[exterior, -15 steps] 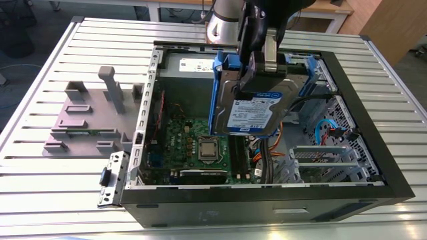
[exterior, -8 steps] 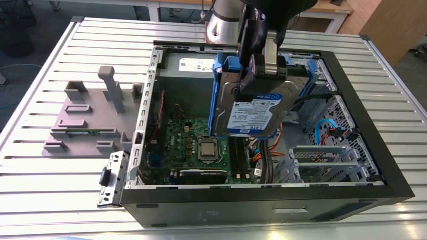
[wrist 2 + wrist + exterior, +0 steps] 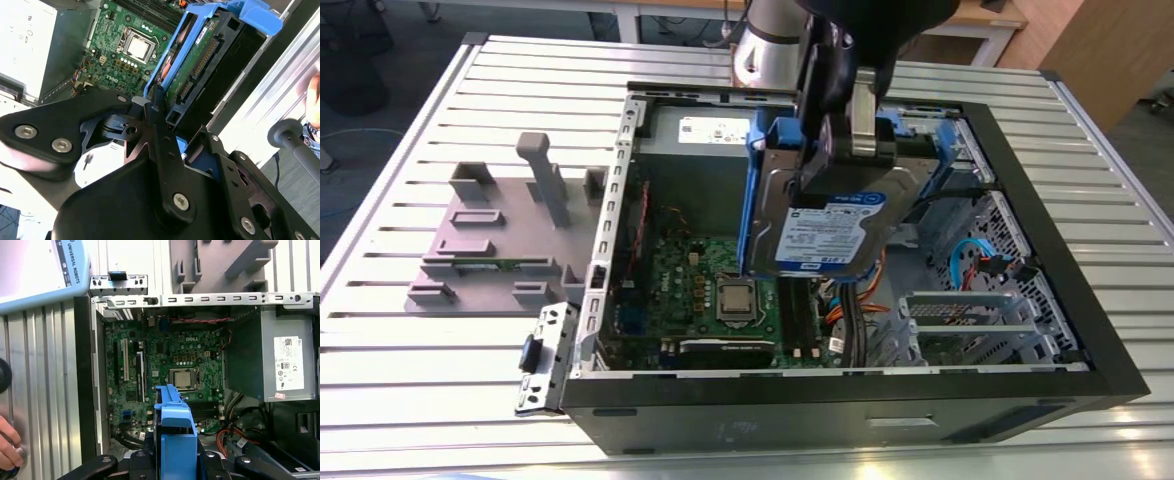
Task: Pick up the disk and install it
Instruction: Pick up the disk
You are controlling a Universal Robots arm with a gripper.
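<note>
Blue-framed disk (image 3: 825,235) clamped in gripper (image 3: 847,135), lifted, hanging above open computer case (image 3: 854,400) over motherboard (image 3: 720,275); pickup done, disk not yet seated in any bay

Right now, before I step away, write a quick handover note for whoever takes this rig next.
Tool: shut on the disk, gripping its upper end.
Disk: held upright in its blue carrier, hanging in the air above the open computer case, over the motherboard; the carrier also shows in both wrist views.
Grey stand: on the table beside the case, at the exterior view's left.
Done: disk picked up.
Left: disk not yet seated in the case.
</note>
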